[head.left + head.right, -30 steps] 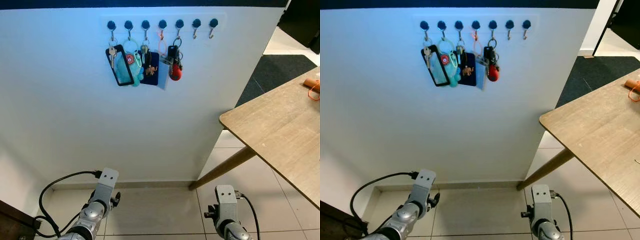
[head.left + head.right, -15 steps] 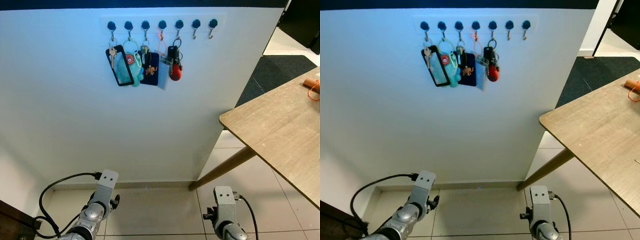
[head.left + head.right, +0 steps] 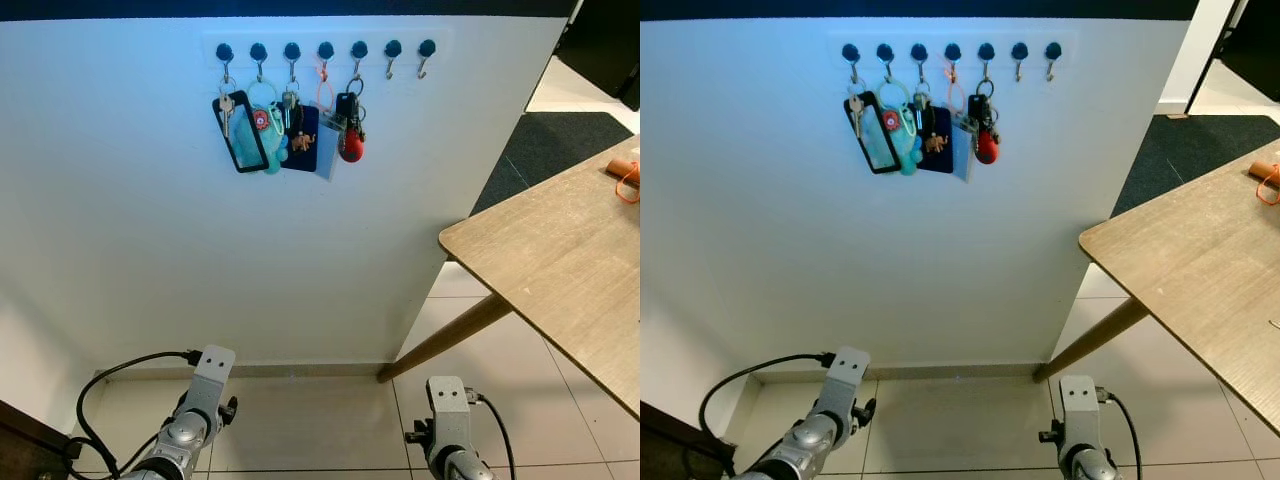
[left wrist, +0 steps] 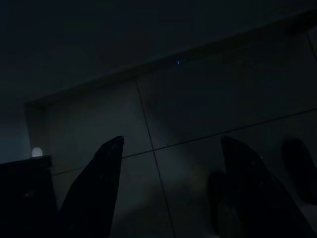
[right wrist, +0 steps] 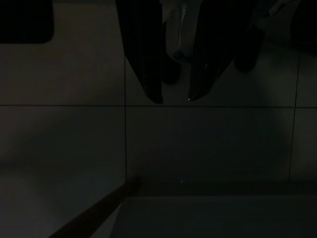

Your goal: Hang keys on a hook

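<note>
Our arms have stayed at about the same height beside the far white wall's hook rail (image 3: 325, 48); left gripper (image 4: 171, 144) spread wide, right gripper (image 5: 175, 99) slightly parted, both empty, idle.

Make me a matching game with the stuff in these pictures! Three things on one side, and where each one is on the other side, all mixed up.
Things:
1. red key fob
2. wooden table
3. dark mat

Places:
A. standing on the tiled floor, at the robot's right
B. hanging from a hook on the white wall
C. lying on the floor beyond the table

Pairs: 1-B, 2-A, 3-C
</note>
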Available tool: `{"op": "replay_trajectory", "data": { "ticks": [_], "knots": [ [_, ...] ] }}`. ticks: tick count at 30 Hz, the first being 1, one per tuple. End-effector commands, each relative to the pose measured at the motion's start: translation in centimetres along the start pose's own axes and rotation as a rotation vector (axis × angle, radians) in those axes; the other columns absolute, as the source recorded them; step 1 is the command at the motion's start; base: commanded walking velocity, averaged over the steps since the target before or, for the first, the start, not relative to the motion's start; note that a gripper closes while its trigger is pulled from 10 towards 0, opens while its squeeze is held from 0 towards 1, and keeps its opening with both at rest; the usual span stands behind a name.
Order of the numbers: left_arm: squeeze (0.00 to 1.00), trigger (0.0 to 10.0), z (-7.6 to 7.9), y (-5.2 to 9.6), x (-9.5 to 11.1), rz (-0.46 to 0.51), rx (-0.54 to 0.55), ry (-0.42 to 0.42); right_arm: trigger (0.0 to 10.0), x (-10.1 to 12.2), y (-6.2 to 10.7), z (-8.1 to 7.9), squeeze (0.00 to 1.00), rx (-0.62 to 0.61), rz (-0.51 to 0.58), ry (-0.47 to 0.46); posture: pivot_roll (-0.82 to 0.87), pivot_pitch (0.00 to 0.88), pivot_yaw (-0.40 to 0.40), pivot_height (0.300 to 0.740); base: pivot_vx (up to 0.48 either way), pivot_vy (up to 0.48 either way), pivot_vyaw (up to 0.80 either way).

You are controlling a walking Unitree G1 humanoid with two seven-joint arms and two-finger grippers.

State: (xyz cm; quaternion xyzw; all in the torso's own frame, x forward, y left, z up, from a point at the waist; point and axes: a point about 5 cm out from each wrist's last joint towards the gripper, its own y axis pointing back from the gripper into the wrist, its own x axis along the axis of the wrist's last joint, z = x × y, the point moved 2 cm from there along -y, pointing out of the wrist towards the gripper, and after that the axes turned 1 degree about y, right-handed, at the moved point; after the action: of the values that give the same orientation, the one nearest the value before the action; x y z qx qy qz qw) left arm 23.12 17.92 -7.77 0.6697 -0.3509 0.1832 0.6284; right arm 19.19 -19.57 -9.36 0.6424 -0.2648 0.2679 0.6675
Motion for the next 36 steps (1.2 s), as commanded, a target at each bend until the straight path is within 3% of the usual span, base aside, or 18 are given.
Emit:
{"op": "replay_trajectory", "data": {
  "ticks": [1,6,11,36],
  "knots": [
    [0.0,10.0,0.1,0.2,-0.8,-0.029,-0.006,-0.014,10.0,-0.9,0.2,-0.3,0.0,0.004,-0.033,-0.001,0.04,0.025,-0.009,0.74,0.0,0.0,0.0],
    [0.0,10.0,-0.4,0.2,-1.0,-0.039,0.02,0.005,10.0,-2.0,0.6,-0.4,0.0,0.016,-0.072,0.024,0.04,0.025,-0.001,0.74,0.0,0.0,0.0],
    [0.0,10.0,0.1,0.2,-0.9,-0.032,-0.016,-0.038,10.0,-1.8,0.5,0.1,0.0,-0.012,-0.059,-0.003,0.05,0.023,0.004,0.74,0.0,0.0,0.0],
    [0.0,10.0,0.0,0.5,-1.5,-0.015,0.035,0.01,10.0,-0.6,0.1,0.1,0.0,0.043,-0.042,0.096,0.08,0.007,-0.078,0.74,0.0,0.0,0.0]
  ]
}}
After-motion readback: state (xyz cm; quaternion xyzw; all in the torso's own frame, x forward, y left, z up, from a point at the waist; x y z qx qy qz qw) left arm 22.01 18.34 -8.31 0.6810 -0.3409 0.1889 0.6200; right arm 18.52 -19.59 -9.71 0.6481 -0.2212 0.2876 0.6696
